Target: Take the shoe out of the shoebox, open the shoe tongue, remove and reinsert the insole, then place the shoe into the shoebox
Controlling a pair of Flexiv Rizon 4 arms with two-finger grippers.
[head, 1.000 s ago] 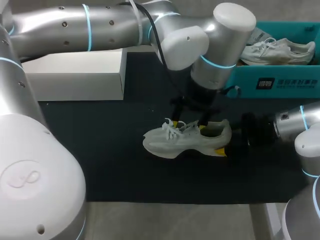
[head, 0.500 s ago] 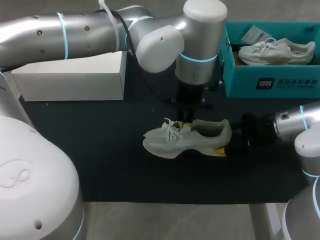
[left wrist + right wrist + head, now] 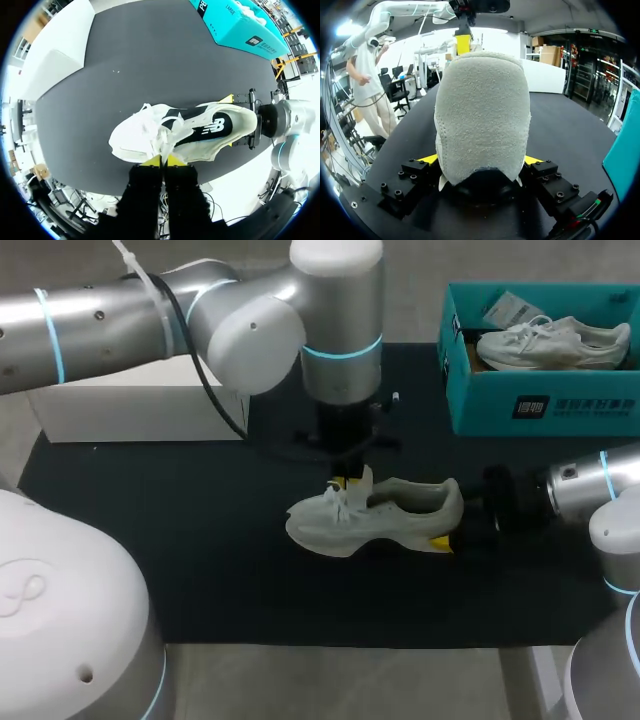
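The shoe (image 3: pixel 375 515) lies along the counter (image 3: pixel 200 540), heel (image 3: pixel 448 502) clamped in the right gripper (image 3: pixel 480 160), tongue (image 3: pixel 362 483) pinched by the narrow left gripper (image 3: pixel 163 160) above.

Left jaws pinch tongue (image 3: pixel 166 145) of white shoe (image 3: pixel 210 131) on dark mat (image 3: pixel 150 65); right jaws grip heel

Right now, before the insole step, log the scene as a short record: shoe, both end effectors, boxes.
shoe: out of the shoebox, standing on its sole on the black mat, toe toward my left
tongue: raised, pinched from above
left end effector: over the laces, shut on the tongue
right end effector: at the heel, shut on the shoe, one finger on each side
shoebox: teal, open, far right; second white shoe inside
white box: far left
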